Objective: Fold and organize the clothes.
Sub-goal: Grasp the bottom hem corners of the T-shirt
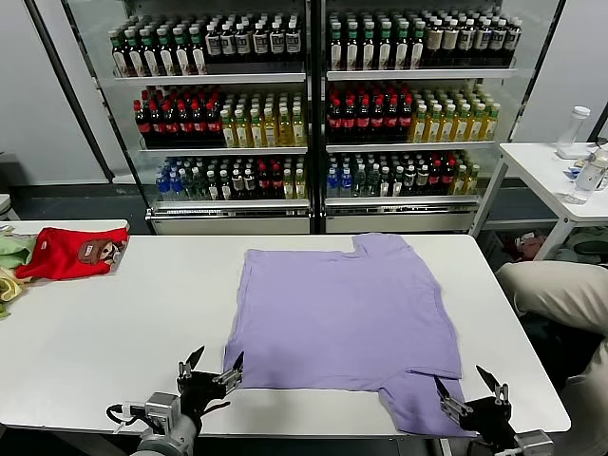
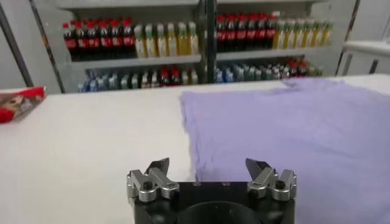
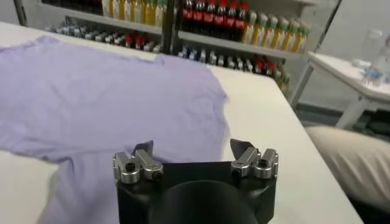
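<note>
The clothes, a lavender short-sleeved T-shirt [image 1: 344, 318], lie spread flat on the white table [image 1: 114, 332], one sleeve at the far edge and one sleeve hanging toward the near edge. My left gripper [image 1: 213, 364] stands open at the shirt's near left corner, nothing between its fingers; in the left wrist view the gripper [image 2: 208, 165] faces the shirt [image 2: 292, 128] at its left edge. My right gripper [image 1: 468, 384] stands open by the near sleeve, empty; in the right wrist view the gripper [image 3: 192, 148] hovers over that sleeve [image 3: 116, 115].
A red garment [image 1: 71, 252] and greenish cloth [image 1: 13, 252] lie at the table's far left. Drink coolers [image 1: 313, 114] stand behind the table. A small white side table [image 1: 556, 176] with bottles is at the right, and a person's beige-clad leg [image 1: 556, 290] beside the table's right edge.
</note>
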Motion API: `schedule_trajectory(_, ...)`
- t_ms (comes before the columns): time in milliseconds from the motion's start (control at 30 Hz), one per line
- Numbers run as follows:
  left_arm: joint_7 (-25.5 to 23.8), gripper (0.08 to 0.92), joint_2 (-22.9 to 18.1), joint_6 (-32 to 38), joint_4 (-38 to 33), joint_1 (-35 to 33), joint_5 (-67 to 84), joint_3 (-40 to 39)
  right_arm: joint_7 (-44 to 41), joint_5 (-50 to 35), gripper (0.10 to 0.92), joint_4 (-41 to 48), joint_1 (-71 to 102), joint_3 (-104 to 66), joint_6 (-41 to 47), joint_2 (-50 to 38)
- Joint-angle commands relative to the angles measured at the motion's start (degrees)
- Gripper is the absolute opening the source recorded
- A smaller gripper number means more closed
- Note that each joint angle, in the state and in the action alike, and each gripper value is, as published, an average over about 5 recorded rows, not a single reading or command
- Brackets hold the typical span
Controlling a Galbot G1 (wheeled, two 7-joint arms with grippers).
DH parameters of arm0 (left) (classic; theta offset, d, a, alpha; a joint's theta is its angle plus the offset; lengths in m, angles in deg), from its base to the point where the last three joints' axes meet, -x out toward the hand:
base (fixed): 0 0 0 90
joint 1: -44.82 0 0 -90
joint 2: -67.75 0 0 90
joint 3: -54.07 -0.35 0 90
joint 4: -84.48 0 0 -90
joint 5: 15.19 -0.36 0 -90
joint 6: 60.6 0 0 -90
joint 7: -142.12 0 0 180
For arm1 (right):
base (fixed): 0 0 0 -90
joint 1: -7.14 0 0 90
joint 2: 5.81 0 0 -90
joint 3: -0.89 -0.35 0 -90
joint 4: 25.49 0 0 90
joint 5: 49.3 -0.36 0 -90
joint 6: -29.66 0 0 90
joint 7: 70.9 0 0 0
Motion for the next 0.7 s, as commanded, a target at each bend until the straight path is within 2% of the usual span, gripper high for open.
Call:
schedule_trajectory(33, 2.98, 0.823, 0.05, -2.6, 2.65, -0.77, 0.93, -0.32, 0.68, -1.64, 0.823, 0.74, 2.94, 0.01, -0.16, -0.07)
schedule_trajectory(500, 2.23, 0.823, -0.19, -2.61, 2.35, -0.42, 2.65, 0.17, 1.14, -2.65, 0.823, 1.39, 3.47, 0.84, -0.16, 0.94)
schedule_trajectory(600, 1.39, 0.822, -0.16, -2.59, 1.58, -1.19, 2.83, -0.18, 1.16, -3.03, 0.797, 1.5, 3.29, 1.17, 0.01, 1.02)
schedule_trajectory(700, 0.61, 0.79, -0.33, -2.53, 1.16, -1.68, 2.96, -0.51, 1.08, -3.28, 0.725, 1.6, 3.11, 1.49, 0.1, 1.08)
